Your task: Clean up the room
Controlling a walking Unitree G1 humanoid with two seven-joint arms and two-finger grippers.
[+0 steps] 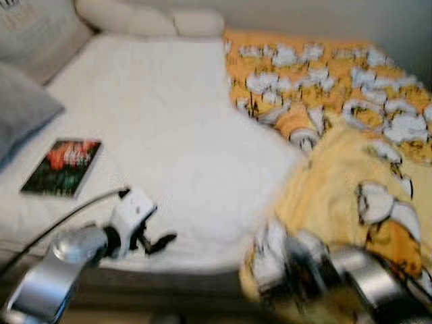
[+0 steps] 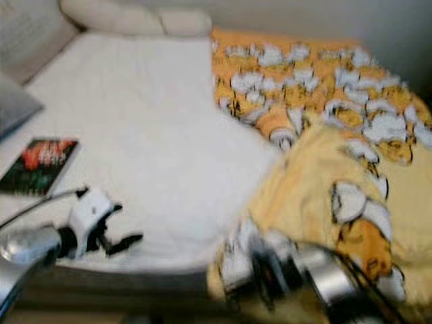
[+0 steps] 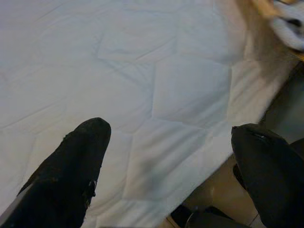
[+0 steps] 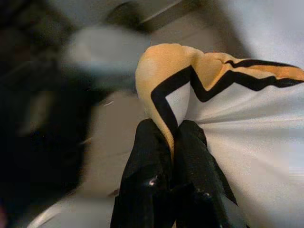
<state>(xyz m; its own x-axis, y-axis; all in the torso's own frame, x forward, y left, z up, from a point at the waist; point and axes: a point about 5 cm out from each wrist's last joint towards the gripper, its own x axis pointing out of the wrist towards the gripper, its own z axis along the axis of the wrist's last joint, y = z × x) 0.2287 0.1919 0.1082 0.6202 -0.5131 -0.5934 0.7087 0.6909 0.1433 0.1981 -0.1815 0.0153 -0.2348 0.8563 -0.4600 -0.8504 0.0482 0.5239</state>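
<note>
My right gripper (image 4: 172, 130) pinched 1 orange cartoon-print blanket (image 1: 337, 101) at lower right; my left gripper (image 3: 168, 142) gaped empty above the white quilted mattress (image 1: 169, 135); 1 dark book (image 1: 62, 167) lay left.

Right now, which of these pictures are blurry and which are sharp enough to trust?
Both eye views are motion-blurred: the book is unreadable and the blanket print is smeared. The left wrist view is fairly sharp, with the open left gripper over the white mattress. The right wrist view is sharp on the right gripper pinching the blanket, its background blurred and dark.
</note>
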